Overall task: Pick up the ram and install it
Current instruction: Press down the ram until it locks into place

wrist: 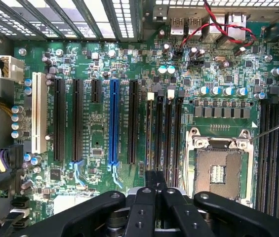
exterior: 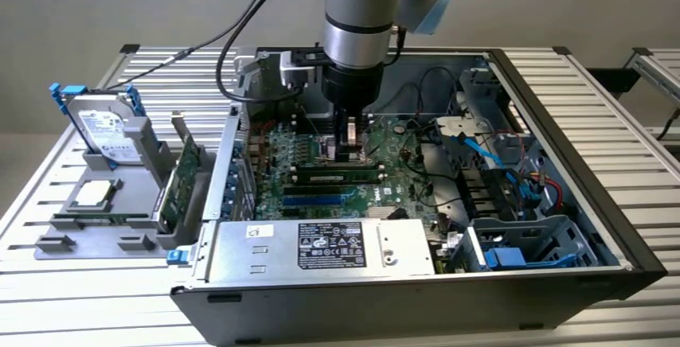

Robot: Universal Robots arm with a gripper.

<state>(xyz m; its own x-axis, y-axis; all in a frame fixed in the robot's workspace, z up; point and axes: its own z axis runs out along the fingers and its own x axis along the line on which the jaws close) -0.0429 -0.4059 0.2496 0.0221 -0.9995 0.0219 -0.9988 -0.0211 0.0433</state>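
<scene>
The ram [exterior: 338, 176] is a long green stick with dark chips. It stands on edge in a memory slot of the motherboard [exterior: 318, 144], inside the open computer case. My gripper [exterior: 349, 156] hangs straight down just behind and above the stick, over the middle of the board. In the wrist view the black fingers [wrist: 150, 185] are pressed together with nothing showing between them. Their tips point at the bank of memory slots [wrist: 165, 133] beside the empty CPU socket [wrist: 218, 170]. Among those slots I cannot pick out the stick seen edge-on.
The case walls [exterior: 574, 132] and the power supply [exterior: 318, 247] surround the board. Cables and a drive cage [exterior: 521, 243] fill the exterior view's right. A grey fixture [exterior: 64, 239] on the exterior view's left holds a hard drive [exterior: 104, 132], a silver CPU chip [exterior: 94, 192] and an expansion card [exterior: 186, 176].
</scene>
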